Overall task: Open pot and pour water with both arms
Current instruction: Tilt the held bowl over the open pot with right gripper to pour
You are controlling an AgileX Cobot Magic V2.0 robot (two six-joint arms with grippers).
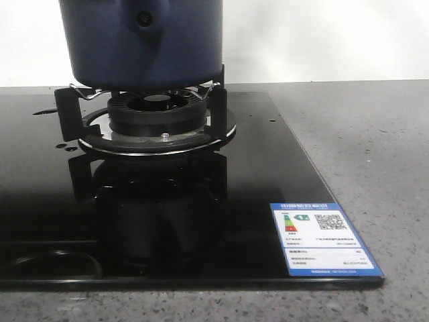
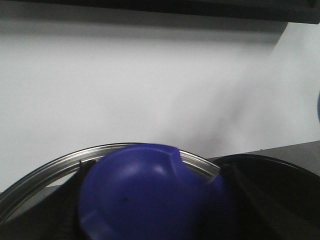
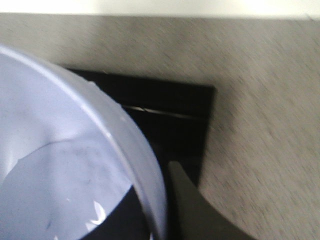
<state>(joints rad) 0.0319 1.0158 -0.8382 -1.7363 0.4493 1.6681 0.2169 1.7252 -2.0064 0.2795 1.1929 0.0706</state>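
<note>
The dark navy pot (image 1: 141, 43) stands on the burner grate (image 1: 151, 111) of the black glass hob; its top is cut off by the frame. Neither gripper shows in the front view. In the left wrist view my left gripper (image 2: 152, 212) is shut on the blue lid knob (image 2: 150, 192). The lid's steel rim (image 2: 47, 172) curves behind the knob, against the white wall. In the right wrist view my right gripper (image 3: 160, 212) is shut on the rim of a pale blue bowl (image 3: 75, 150), one finger (image 3: 200, 215) outside it. Glints of water show inside the bowl.
The black glass hob (image 1: 268, 168) lies on a grey speckled counter (image 1: 375, 147). A blue and white energy label (image 1: 322, 238) sits at its front right corner. A white wall is behind. Under the bowl are the hob's corner (image 3: 175, 120) and the counter (image 3: 260, 100).
</note>
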